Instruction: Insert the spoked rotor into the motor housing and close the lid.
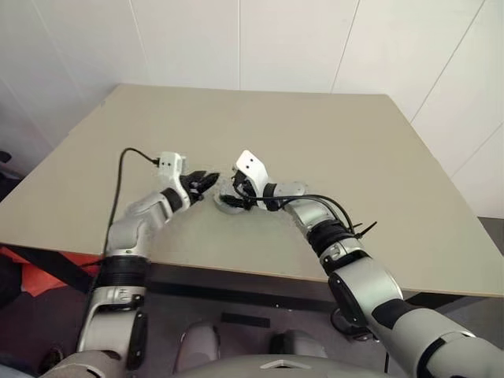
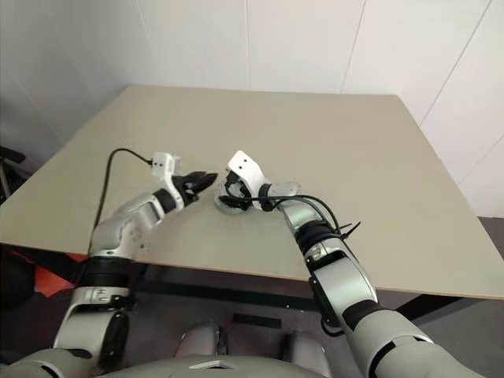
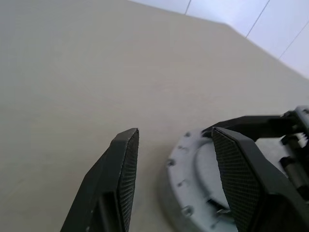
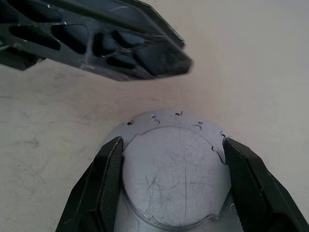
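The motor housing [image 4: 169, 179] is a round silver-grey metal part lying on the table near its front edge, with a flat scratched face up and small holes round its rim. My right gripper [image 4: 173, 141] straddles its raised middle, one pad against each side, shut on it. My left gripper [image 3: 175, 133] comes in level from the left and is open, one of its fingers [image 3: 236, 183] over the housing's rim [image 3: 181, 183] and the other over bare table. In the head views the two grippers meet at the housing [image 1: 228, 206]. The spoked rotor is hidden or out of view. I cannot tell the lid apart from the housing.
The beige table [image 1: 354, 142] stretches bare behind and to both sides of the housing. Its front edge runs just below my arms. White walls stand behind. Something orange [image 1: 39, 276] lies below the table at the left.
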Tool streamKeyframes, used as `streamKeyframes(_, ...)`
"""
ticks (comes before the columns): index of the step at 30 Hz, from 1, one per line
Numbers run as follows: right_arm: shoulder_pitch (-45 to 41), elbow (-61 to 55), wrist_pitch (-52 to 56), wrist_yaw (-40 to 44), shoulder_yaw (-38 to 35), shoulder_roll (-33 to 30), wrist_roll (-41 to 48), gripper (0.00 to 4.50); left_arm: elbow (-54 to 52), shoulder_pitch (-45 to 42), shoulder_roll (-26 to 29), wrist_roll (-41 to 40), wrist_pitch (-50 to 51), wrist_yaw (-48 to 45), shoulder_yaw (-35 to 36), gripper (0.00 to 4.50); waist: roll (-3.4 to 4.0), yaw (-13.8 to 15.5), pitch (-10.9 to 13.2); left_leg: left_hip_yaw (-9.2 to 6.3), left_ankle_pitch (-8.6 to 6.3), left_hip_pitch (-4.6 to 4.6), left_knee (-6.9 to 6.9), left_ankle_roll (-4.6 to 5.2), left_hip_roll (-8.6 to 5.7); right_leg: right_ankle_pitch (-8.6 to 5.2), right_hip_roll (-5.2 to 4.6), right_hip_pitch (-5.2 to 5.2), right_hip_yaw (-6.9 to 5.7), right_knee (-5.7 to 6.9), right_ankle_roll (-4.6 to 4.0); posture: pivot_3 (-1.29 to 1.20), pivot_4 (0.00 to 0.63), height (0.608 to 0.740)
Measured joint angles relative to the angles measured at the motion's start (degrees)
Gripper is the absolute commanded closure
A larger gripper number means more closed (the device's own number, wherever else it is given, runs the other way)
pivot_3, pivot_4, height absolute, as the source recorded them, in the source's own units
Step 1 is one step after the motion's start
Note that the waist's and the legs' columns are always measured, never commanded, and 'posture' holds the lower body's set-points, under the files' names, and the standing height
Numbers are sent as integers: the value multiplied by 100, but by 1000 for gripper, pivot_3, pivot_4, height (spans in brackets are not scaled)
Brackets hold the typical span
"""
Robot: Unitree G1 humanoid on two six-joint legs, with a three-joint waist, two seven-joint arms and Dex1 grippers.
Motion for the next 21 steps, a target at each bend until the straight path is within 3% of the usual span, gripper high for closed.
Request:
streamKeyframes(6,-35,62,-29,0,14,24,0,1348,434,-475,-371,-480,449,272,274,4362,5,-3,-3,1,7,4,-20,-10,-1,0,2,-5,1,0,0,0,0,740)
streamKeyframes(7,-36,63,-39,5,19,26,0,1348,581,-508,-362,-520,508,305,337,4476,7,-2,-4,1,7,4,-23,-11,-1,0,2,-7,0,0,0,0,0,740)
streamKeyframes(12,-37,63,-51,3,17,20,0,1348,912,-511,-227,-556,811,413,463,4476,7,-7,-4,1,7,0,-24,-11,-1,0,2,-12,0,-1,0,0,0,740)
streamKeyframes(21,-30,76,-108,-33,-8,19,3,1348,600,-372,78,-674,1988,497,458,4476,11,-1,-5,1,7,5,-29,-11,-1,-1,1,-3,0,-22,1,0,0,740)
